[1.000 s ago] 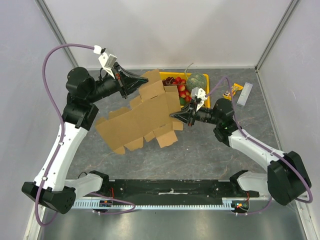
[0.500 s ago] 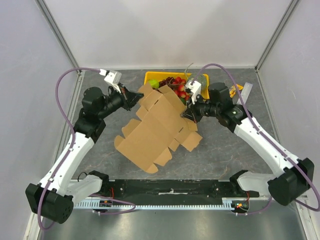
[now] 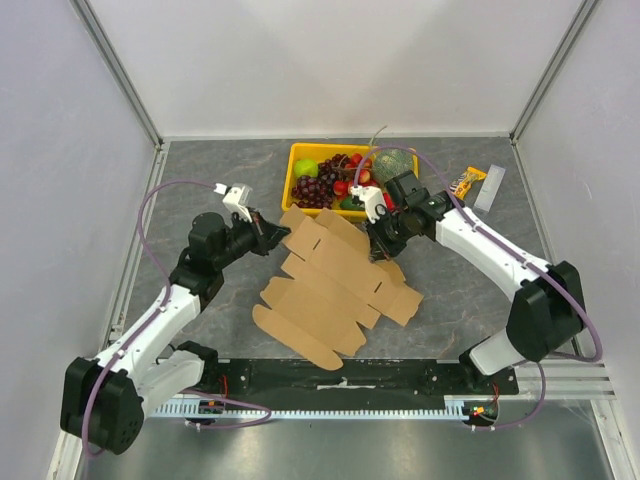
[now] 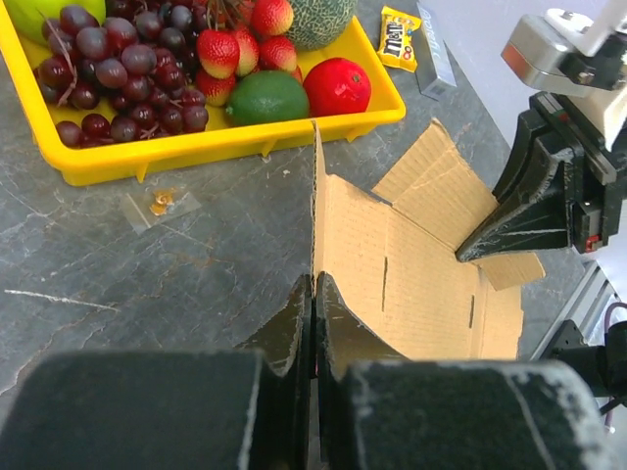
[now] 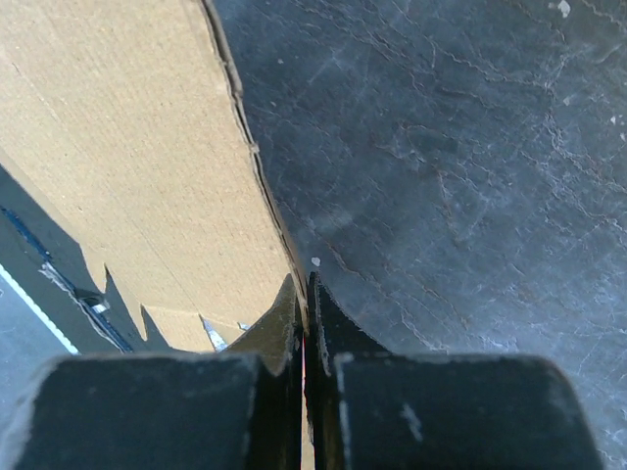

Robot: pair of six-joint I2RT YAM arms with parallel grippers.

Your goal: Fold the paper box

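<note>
The paper box (image 3: 335, 280) is a flat brown die-cut cardboard sheet with rounded flaps, held up above the table's middle, its near end toward the front. My left gripper (image 3: 278, 232) is shut on the sheet's far left edge; the left wrist view shows the cardboard (image 4: 392, 264) pinched edge-on between its jaws (image 4: 314, 294). My right gripper (image 3: 379, 240) is shut on the sheet's far right edge; the right wrist view shows the sheet (image 5: 127, 157) running away from its closed jaws (image 5: 303, 294). The right gripper's fingers (image 4: 519, 211) also show in the left wrist view.
A yellow fruit tray (image 3: 300, 152) with grapes, strawberries, a lime and a melon stands just behind the sheet, also in the left wrist view (image 4: 196, 147). A candy packet (image 3: 465, 181) and a small grey printed box lie at the back right. Walls enclose three sides.
Both grippers have come down and toward the front with the sheet. The sheet has dropped to a lower height, still held up and tilted, uncovering the yellow tray behind it.
</note>
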